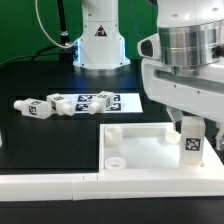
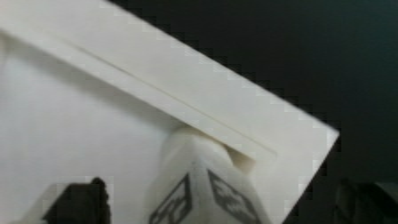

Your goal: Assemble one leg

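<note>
gripper [image 1: 190, 128]: open around leg [image 1: 191, 142] | leg upright on panel [image 1: 140, 150], at corner nearest the exterior view's right | spare legs [image 1: 45, 106] well apart from panel, beside marker board [image 1: 100, 101]

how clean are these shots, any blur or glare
Exterior view: mostly sharp, though the arm's silver wrist housing shows bright highlights and the white panel is nearly washed out. Wrist view: soft and blurred throughout; the leg looms close with smeared tags, and the panel's surface reads as featureless white.
</note>
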{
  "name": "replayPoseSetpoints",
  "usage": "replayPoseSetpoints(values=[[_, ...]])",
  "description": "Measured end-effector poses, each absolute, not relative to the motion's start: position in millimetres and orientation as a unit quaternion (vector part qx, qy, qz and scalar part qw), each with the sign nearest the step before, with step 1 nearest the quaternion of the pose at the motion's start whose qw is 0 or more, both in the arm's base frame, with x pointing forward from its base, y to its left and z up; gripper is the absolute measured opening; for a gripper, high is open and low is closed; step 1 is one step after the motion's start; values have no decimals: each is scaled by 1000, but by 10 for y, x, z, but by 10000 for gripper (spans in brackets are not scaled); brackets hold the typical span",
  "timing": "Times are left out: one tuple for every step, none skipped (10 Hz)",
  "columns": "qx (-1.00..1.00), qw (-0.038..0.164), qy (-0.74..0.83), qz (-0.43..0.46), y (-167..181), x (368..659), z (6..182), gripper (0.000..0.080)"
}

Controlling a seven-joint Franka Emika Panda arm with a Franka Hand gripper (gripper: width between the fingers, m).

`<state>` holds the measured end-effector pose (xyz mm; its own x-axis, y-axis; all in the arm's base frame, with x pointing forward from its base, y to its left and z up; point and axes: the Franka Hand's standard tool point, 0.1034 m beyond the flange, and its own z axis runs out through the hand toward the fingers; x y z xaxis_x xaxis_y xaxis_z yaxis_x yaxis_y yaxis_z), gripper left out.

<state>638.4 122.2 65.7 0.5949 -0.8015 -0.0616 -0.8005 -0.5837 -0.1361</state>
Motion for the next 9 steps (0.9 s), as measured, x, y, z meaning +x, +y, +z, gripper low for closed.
replayPoseSetpoints(values=[[-896, 73, 438, -5, 1206, 6383, 652, 642], [-916, 69, 396, -9, 1184, 6385, 651, 648], [-943, 57, 327, -15, 1155, 6386, 652, 648], [-976, 34, 215, -21, 1102, 6408, 662, 649], [-988, 23, 150, -24, 1056, 6425, 657, 649], [-984, 25, 174, -24, 1060, 6425, 655, 649], [-983, 24, 181, -24, 1058, 6425, 655, 534], [-983, 24, 181, -24, 1055, 6426, 655, 351], [-976, 26, 217, -23, 1058, 6425, 654, 284]])
